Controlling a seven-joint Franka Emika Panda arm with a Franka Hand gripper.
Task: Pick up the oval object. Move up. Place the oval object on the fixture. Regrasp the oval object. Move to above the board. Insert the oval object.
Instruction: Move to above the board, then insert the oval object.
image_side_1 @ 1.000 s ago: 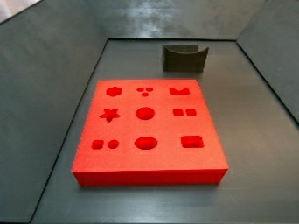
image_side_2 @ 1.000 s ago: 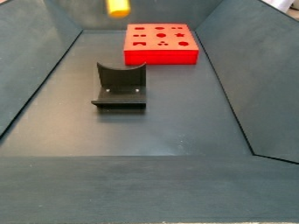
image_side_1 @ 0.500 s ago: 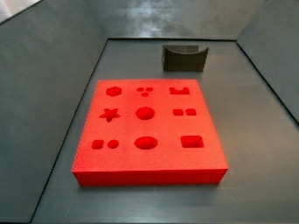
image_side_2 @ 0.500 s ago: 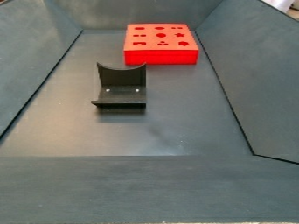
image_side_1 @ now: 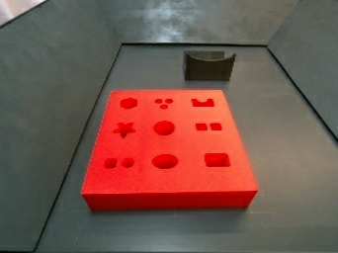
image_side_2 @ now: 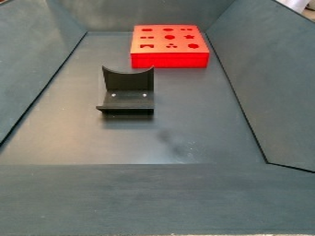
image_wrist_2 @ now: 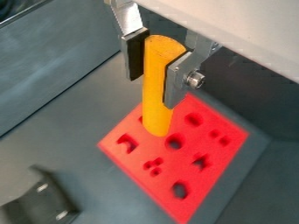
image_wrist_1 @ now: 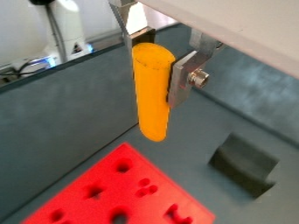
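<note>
Wrist views both show the claw (image_wrist_1: 162,66) (image_wrist_2: 158,68) clamped on the peg (image_wrist_1: 152,94) (image_wrist_2: 156,92), silver fingers (image_wrist_1: 184,77) (image_wrist_2: 177,80) pressed flat against its upper part from two sides, lower end hanging free below the pads. Peg upright along the fingers, yellow-orange, smooth, flat at the tip. Held high in the air, well above everything on the floor. Beneath it in a wrist view, the red board (image_wrist_2: 176,149), with the peg's tip lined up over the board's middle near a round hole; exact hole under it cannot be told. In a wrist view, only a corner of the board (image_wrist_1: 117,188) visible, with the dark fixture (image_wrist_1: 244,163) apart from it on the grey floor (image_wrist_1: 70,122). Fixture also at a frame corner (image_wrist_2: 41,203). Neither claw nor peg visible in the side views: only the board (image_side_1: 165,146) (image_side_2: 170,46), its cut-outs in three rows, and the fixture (image_side_1: 209,65) (image_side_2: 125,90), bare, notch upward, standing well apart from the board.
</note>
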